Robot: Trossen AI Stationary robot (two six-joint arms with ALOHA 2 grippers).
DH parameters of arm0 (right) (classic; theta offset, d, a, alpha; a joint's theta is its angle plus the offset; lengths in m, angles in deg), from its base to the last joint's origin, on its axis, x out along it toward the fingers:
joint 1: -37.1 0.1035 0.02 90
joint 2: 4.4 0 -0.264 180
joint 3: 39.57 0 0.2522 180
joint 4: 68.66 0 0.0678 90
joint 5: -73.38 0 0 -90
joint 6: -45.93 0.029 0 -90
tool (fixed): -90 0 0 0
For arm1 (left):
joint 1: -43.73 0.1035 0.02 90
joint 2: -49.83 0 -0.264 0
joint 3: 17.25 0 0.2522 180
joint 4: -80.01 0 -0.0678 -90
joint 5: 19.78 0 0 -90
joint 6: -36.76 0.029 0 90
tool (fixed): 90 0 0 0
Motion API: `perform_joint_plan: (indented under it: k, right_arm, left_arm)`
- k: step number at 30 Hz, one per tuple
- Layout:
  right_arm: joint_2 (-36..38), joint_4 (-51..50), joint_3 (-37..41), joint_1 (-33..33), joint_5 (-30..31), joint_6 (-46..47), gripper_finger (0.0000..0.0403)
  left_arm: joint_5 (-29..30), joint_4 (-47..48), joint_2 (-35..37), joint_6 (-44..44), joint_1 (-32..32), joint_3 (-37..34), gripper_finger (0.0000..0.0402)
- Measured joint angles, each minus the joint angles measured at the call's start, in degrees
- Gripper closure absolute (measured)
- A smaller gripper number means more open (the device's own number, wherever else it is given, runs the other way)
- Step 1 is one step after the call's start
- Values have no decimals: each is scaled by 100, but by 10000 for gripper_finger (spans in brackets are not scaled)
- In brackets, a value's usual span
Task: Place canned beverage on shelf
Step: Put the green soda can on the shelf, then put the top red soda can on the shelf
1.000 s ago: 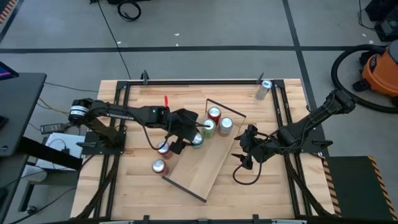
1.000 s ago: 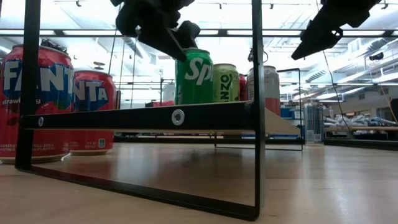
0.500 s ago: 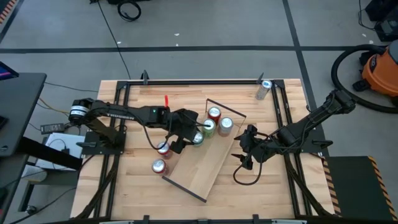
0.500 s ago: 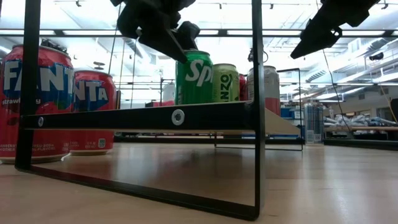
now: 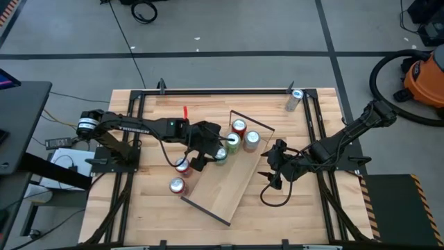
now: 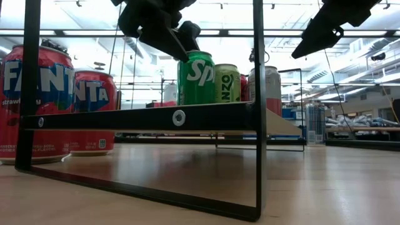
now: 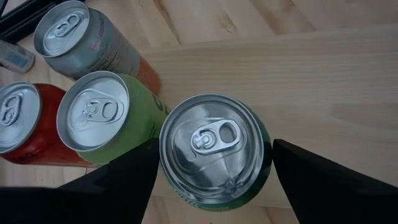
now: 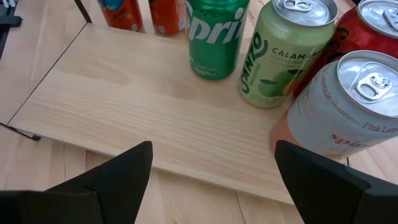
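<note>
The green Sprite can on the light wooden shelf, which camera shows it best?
The right wrist view: the green Sprite can stands unobstructed, label readable. Left wrist view shows mainly its silver top, low view its side behind the frame, high view only a speck.

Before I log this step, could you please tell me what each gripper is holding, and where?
The left gripper straddles the green can at its sides on the shelf; whether it grips cannot be told. The right gripper holds nothing.

A green soda can [image 7: 214,151] is standing upright on the light-wood shelf [image 5: 229,184], beside a lime-green can [image 7: 106,118].
</note>
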Motion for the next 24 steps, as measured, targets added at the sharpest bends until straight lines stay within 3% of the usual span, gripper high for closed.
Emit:
perform_joint_plan:
  k: [6,17,24]
  right_arm:
    - [0,2,0,0,-2,0,53]
    - [0,17,0,0,-2,0,53]
    - [0,17,0,0,-2,13,53]
  left_arm:
    - [3,-4,0,0,0,0,76]
    - [176,-2,25,18,-54,0,22]
    - [811,200,39,179,-315,0,21]
